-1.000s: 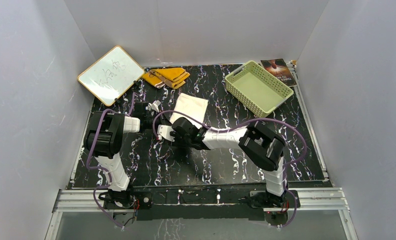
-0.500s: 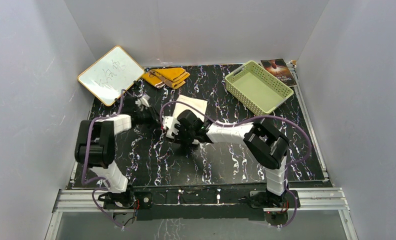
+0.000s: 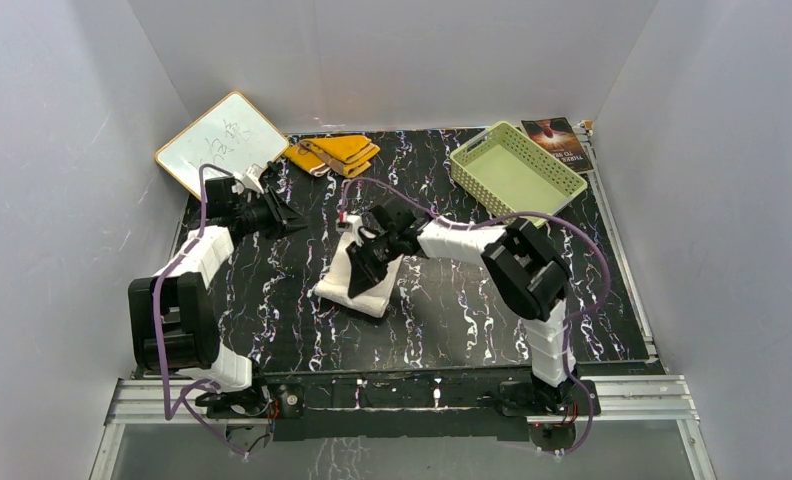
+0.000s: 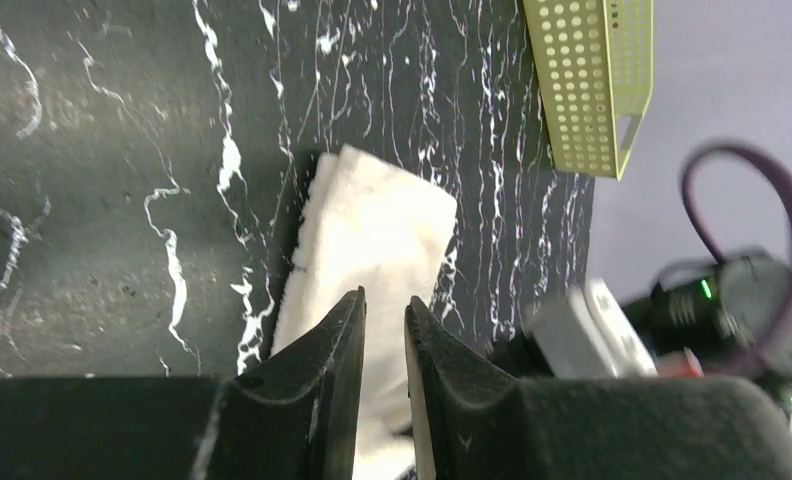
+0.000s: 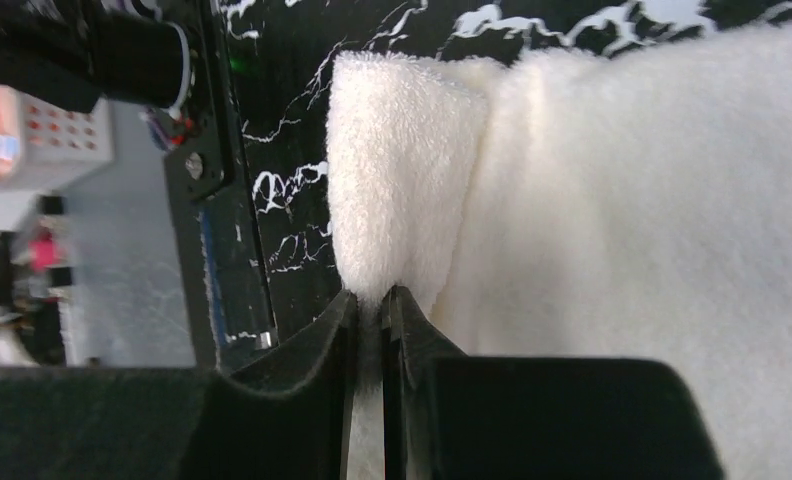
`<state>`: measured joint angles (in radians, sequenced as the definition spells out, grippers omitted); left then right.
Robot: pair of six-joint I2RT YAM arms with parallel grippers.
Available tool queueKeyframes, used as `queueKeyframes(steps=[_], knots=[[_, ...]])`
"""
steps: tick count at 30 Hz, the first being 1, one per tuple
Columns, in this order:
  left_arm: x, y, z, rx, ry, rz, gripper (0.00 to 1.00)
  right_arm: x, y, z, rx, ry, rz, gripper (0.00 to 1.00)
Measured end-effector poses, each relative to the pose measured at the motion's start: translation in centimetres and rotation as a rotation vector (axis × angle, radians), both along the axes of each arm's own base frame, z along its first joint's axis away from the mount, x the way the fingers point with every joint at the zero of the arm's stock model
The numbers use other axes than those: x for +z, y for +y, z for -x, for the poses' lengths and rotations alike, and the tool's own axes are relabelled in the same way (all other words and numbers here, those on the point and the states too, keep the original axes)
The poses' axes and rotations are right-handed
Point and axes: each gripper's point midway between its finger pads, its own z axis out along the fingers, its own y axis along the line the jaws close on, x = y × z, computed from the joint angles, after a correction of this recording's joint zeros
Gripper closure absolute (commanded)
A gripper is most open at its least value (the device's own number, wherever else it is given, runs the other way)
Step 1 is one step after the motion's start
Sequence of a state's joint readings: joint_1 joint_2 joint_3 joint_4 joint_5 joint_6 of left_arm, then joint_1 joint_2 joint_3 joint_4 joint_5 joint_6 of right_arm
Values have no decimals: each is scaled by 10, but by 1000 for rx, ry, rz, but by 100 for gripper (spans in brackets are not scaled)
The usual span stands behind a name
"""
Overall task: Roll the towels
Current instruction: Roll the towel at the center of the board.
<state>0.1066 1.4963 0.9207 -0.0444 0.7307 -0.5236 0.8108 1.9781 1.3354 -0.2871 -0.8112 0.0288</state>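
The cream-white towel (image 3: 344,285) lies mid-table, one edge pinched up into a fold (image 5: 404,190). My right gripper (image 3: 365,262) (image 5: 372,298) is shut on that fold, and the rest of the cloth spreads right of its fingers. In the left wrist view the same towel (image 4: 377,225) lies beyond my left gripper (image 4: 384,305), whose jaws stand a narrow gap apart with nothing between them. That gripper (image 3: 294,224) hovers left of the towel, apart from it. The mustard-yellow towel (image 3: 334,152) lies folded at the back of the table.
A white board with a wooden frame (image 3: 222,148) leans at the back left, close to my left arm. The pale green slotted basket (image 3: 517,172) (image 4: 592,80) stands at the back right, a dark book (image 3: 558,140) behind it. Grey walls enclose the table.
My right gripper closed on the white towel and drew it toward the near edge. My left arm swung back and left, and its jaws parted slightly.
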Motion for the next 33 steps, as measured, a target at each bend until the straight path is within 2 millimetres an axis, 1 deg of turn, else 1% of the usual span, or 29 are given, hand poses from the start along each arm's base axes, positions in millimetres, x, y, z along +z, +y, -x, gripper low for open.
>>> queueKeyframes(steps=[2, 6, 8, 10, 15, 19, 22, 24, 27, 31, 33], knots=[[-4, -4, 8, -21, 27, 23, 84, -5, -1, -14, -31, 102, -23, 100], [-4, -11, 16, -55, 39, 57, 86, -24, -9, -29, -86, 264, -32, 100], [-4, -14, 21, -72, 44, 70, 87, -35, -12, -32, -106, 339, -29, 100], [-6, -18, 29, -86, 54, 82, 87, -42, -11, -33, -112, 399, -38, 100], [-17, -33, 48, -123, 93, 115, 88, -44, -7, -35, -117, 465, -66, 97], [-29, -59, 68, -176, 137, 145, 88, -46, -5, -36, -109, 495, -79, 95], [-35, -81, 82, -217, 161, 170, 91, -46, -5, -37, -111, 502, -83, 94], [-40, -91, 89, -232, 174, 182, 91, -46, -6, -38, -114, 503, -84, 94], [-56, -94, 94, -210, 216, 185, 92, -46, -6, -39, -118, 503, -84, 93], [-92, -86, 95, -128, 297, 145, 93, -46, -7, -40, -120, 502, -83, 89], [-106, -81, 95, -89, 327, 119, 94, -47, -7, -40, -122, 499, -80, 85]])
